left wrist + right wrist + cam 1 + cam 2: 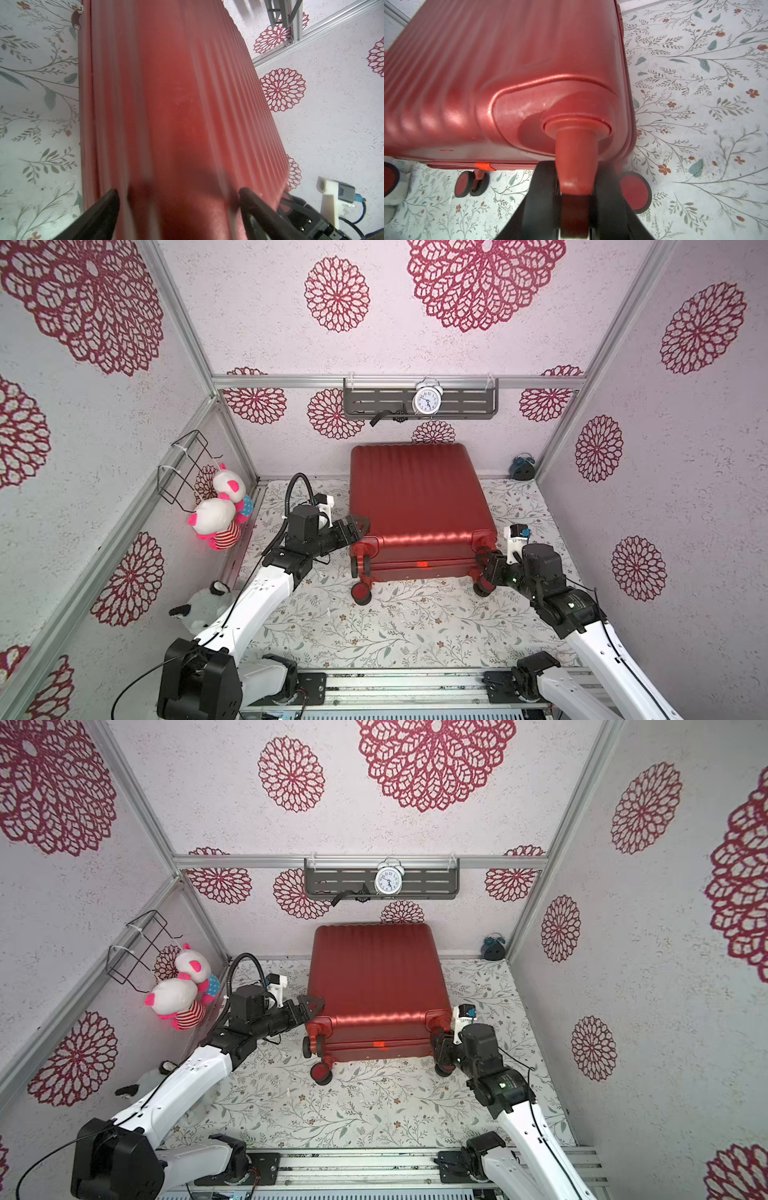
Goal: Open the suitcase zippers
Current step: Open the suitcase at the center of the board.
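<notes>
Far edge of suitcase [419, 497] near wall [490, 439]; mat [374, 626] alongside.

In the left wrist view the suitcase [166, 104] is smeared by blur. A small brown tab [76, 19] at its seam is too indistinct to tell if it is a zipper pull. The left gripper's [177, 192] fingers [99, 212] run off the frame. In the right wrist view the right gripper [575, 166] hides the wheel beneath the leg [576, 143].

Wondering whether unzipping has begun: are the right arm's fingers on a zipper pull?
No, in the right wrist view the right fingers grip a red wheel leg of the suitcase, not any zipper pull.
</notes>
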{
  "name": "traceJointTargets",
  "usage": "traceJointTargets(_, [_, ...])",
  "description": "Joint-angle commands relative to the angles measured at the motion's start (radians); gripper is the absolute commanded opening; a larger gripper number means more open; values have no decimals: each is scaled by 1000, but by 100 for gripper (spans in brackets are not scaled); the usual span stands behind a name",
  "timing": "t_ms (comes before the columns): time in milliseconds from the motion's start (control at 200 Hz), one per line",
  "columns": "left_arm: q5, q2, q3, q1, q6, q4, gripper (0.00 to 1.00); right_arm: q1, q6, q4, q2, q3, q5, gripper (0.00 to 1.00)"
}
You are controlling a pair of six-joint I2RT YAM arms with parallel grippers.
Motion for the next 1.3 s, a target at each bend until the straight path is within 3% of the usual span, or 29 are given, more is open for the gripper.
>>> traceJointTargets(0, [37,36,-3,-2,-1,-6,92,7,21,110,-80,44,-70,22])
traceJointTargets(245, [23,76,11,-78,-9,19,92,7,68,102,-184,50,-42,18])
traceJointTargets(600, [-43,138,40,-240,-38,64,92,6,38,23,-177,146,97,17])
traceJointTargets(1096, [-77,310,244,-432,-45,80,91,6,-45,-63,-104,334,265,14])
traceJointTargets(1296, [-78,400,325,-507,-53,92,91,5,-74,-69,-65,458,242,14])
